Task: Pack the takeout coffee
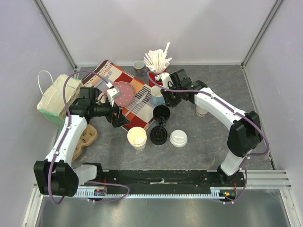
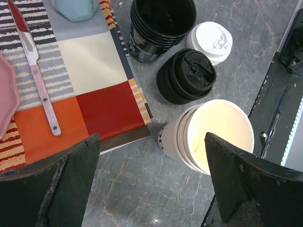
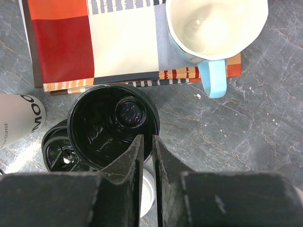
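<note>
A small paper cup (image 1: 138, 65) with a dark inside stands at the back. Another pale paper cup (image 1: 201, 111) shows partly under my right forearm, and its contents are hidden. A white lid (image 1: 178, 138) and stacked black lids (image 1: 158, 135) lie on the table near the front. My left gripper (image 1: 124, 120) is open and empty, just left of a stack of empty white paper cups (image 2: 218, 135). My right gripper (image 3: 147, 139) is shut, and its fingers are empty, just above the rim of the glossy black cup stack (image 3: 111, 125).
A light-blue mug (image 3: 213, 28), a pink plate (image 1: 124, 92) and a knife (image 2: 40, 80) sit on a striped placemat (image 1: 137, 101). A red cup of straws (image 1: 158, 64) stands at the back. A paper bag (image 1: 57, 99) and a cardboard carrier (image 1: 85, 137) are on the left.
</note>
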Controlling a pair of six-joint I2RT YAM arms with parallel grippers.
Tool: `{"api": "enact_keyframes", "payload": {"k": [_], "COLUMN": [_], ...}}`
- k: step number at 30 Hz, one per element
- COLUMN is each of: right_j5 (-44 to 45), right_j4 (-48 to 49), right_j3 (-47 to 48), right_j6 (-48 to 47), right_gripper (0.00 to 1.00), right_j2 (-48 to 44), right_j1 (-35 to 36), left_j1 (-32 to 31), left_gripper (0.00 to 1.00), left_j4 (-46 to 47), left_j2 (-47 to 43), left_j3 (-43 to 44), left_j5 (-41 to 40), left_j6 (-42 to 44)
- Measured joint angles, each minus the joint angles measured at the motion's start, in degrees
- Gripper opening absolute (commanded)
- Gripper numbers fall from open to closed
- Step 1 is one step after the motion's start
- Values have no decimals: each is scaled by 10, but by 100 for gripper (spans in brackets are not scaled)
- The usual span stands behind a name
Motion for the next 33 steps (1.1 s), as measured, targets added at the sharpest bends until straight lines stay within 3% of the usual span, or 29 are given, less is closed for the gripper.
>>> {"api": "enact_keyframes", "payload": {"k": [6,13,17,23,33], "right_j5": [-2,-12,-13,-13,-9], "right_j4": [0,11,20,31,37], "right_j3": [0,-8,-8,-8,-8], "right_j6": [0,-19,-37,-51,-62], "right_gripper": [29,31,25,25,37], "right_j2": [7,11,22,28,36], "right_j1": [0,5,10,14,14], "left_j1": [-29,-56,-57,-57,-57], "left_gripper": [97,97,96,96,96], "left_j4": [4,9,13,15,16], "left_j2": [18,32,33,33,33], "left_j3": [18,26,26,26,26], "left_j5": [-3,-5,-6,-10,-14], "left_j6": [-5,-11,-11,-11,-11]}}
